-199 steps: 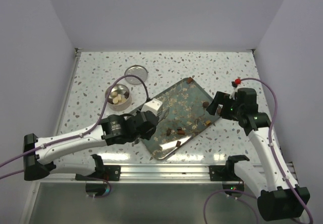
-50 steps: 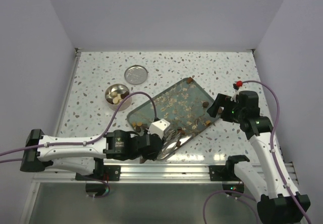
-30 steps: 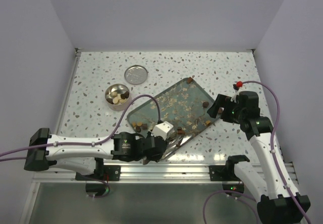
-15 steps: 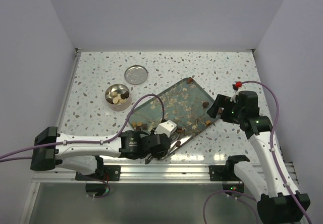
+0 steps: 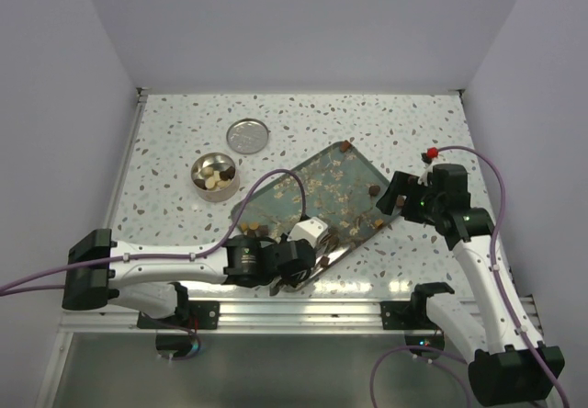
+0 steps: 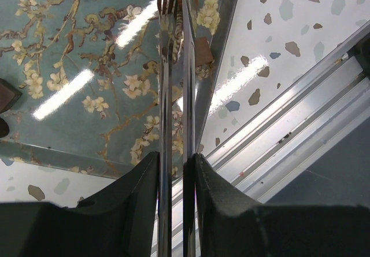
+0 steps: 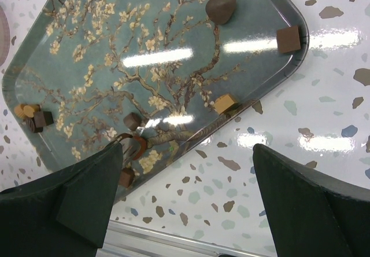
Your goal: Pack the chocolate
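My left gripper (image 6: 172,158) is shut on thin metal tweezers (image 6: 172,83) that reach out over the near corner of the blossom-patterned tray (image 6: 81,66). A brown square of chocolate (image 6: 202,51) lies just right of the tweezer blades by the tray's rim. From above, the left gripper (image 5: 308,259) sits at the tray's (image 5: 308,180) near corner. More chocolate (image 7: 221,7) is scattered on the tray (image 7: 104,48): a brown square (image 7: 288,39), a tan piece (image 7: 225,102), a small cluster (image 7: 34,118). My right gripper (image 7: 186,153) hangs open over the table beside the tray's right edge.
A small metal bowl (image 5: 213,175) with several chocolate pieces stands left of the tray, its round lid (image 5: 248,136) behind it. The aluminium rail (image 6: 289,129) runs along the table's near edge, close under the left gripper. White walls close in both sides.
The left arm has slid right along the tray's near edge and its fingers have drawn closer on the tweezers. The right arm has stayed put.
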You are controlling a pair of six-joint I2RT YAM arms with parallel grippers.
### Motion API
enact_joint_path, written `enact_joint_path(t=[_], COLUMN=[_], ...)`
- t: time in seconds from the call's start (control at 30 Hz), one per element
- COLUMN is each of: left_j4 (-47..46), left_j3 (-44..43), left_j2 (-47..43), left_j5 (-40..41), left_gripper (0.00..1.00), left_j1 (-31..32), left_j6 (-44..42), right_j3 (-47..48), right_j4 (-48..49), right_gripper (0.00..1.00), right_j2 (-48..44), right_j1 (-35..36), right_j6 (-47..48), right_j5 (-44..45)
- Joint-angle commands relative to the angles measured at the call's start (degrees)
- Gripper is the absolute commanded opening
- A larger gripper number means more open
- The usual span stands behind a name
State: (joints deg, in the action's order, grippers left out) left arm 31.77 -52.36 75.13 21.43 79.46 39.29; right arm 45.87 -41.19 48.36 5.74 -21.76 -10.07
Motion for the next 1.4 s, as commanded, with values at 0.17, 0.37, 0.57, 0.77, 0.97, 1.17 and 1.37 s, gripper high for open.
enact_joint_path(t=[0.17, 0.37, 0.57, 0.77, 0.97, 1.17, 1.37], left_j4=[0.3, 4.7, 3.6, 4.1, 6.1, 9.1, 10.3], left_j3=[-2.1, -6.7, -7.8, -6.7, -7.1, -5.2, -2.8], left_j2=[-2.3, -3.9, -7.0, -11.6, -17.7, -20.6, -21.9], left_j5=[1.0, 4.2, 2.9, 0.4, -6.6, -11.8, -11.7], left_gripper=[0.26, 0.26, 0.26, 0.26, 0.26, 0.26, 0.32], left_j1=[-0.3, -3.4, -12.5, -30.0, -52.2, -62.5, -62.9], left_j6=[0.1, -0.4, -5.1, -10.0, -16.0, -19.6, -18.3], right_j3=[0.5, 0.5, 0.6, 1.2, 1.5, 1.6, 1.0], right_j4=[0.6, 1.3, 1.5, 1.0, 1.6, 2.7, 3.0], right_gripper=[0.98, 0.98, 0.98, 0.98, 0.98, 0.98, 0.98], right_j2=[-0.6, -0.3, -0.2, 0.1, 1.0, 1.7, 1.9], right_j1=[0.2, 0.2, 0.2, 0.2, 0.2, 0.2, 0.3], right_j6=[0.8, 0.5, 0.3, 0.8, 0.8, 0.7, 0.7], right_j5=[-0.7, -1.0, -1.0, -0.9, -1.4, -1.7, -2.0])
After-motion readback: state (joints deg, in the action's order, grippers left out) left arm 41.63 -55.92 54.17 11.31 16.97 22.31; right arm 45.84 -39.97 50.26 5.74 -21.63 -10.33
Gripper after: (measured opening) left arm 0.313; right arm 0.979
